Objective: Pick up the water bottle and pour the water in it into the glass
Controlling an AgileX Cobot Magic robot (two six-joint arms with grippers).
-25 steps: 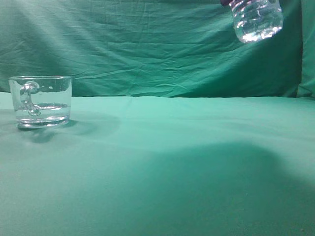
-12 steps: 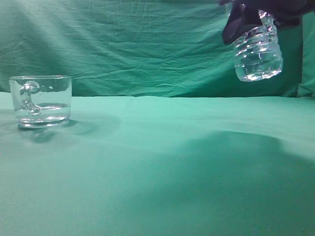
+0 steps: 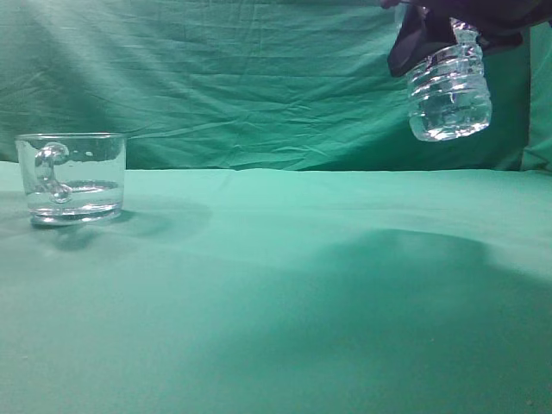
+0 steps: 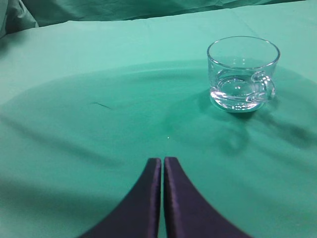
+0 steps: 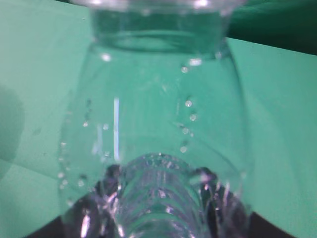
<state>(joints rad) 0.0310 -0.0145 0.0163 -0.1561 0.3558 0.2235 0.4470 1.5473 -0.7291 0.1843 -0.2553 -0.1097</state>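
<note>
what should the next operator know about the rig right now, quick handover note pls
Right gripper: shut on the water bottle, held in the air at far right, base down, clear of the table.
Left gripper: shut, empty, hovering clear of the table, off to the left of the glass.
The glass stands upright at far left with some water in its lower part.
Done: bottle picked up; water is in the glass.
Left: bottle is far from the glass; whether more must be poured cannot be judged.
</note>
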